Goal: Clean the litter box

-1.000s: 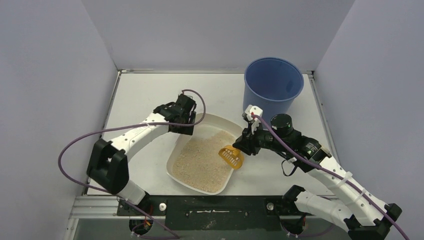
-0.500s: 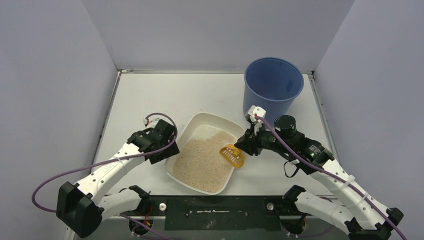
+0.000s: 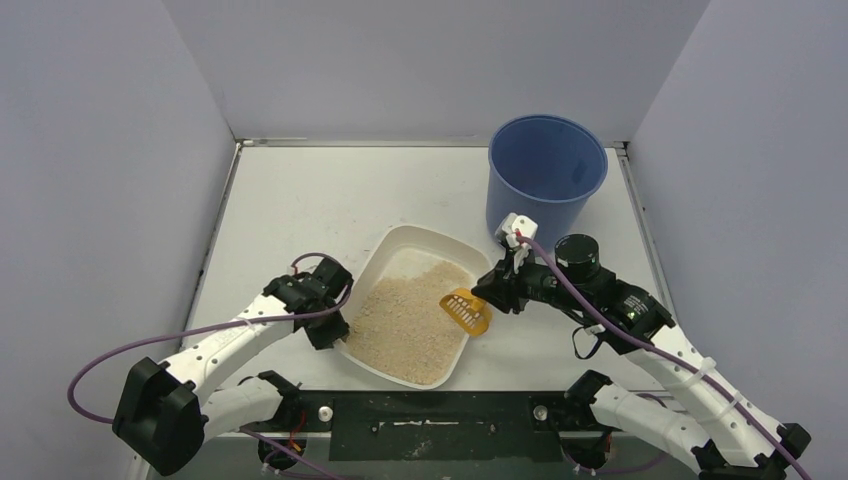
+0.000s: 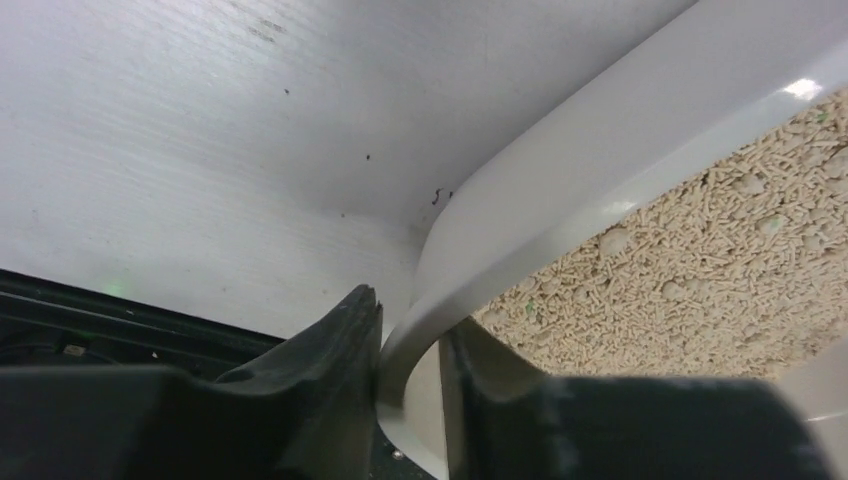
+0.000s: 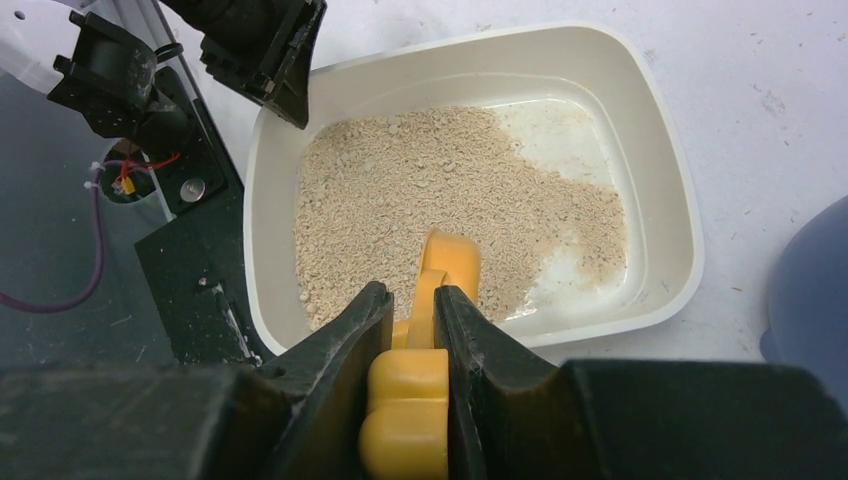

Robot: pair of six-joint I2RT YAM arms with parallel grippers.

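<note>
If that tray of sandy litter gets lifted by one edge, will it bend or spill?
Probably stiff: the litter box looks like moulded plastic with a rolled rim. Likely heavy at one end, since the litter is heaped toward the near side. Tilted, loose pellets would probably slide.

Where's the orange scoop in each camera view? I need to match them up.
Top external: scoop centre, at the right edge of the litter box.
Left wrist: not in it.
Right wrist: bottom centre, pointing up.
Shared landmark: the litter box's rim, in all three.
</note>
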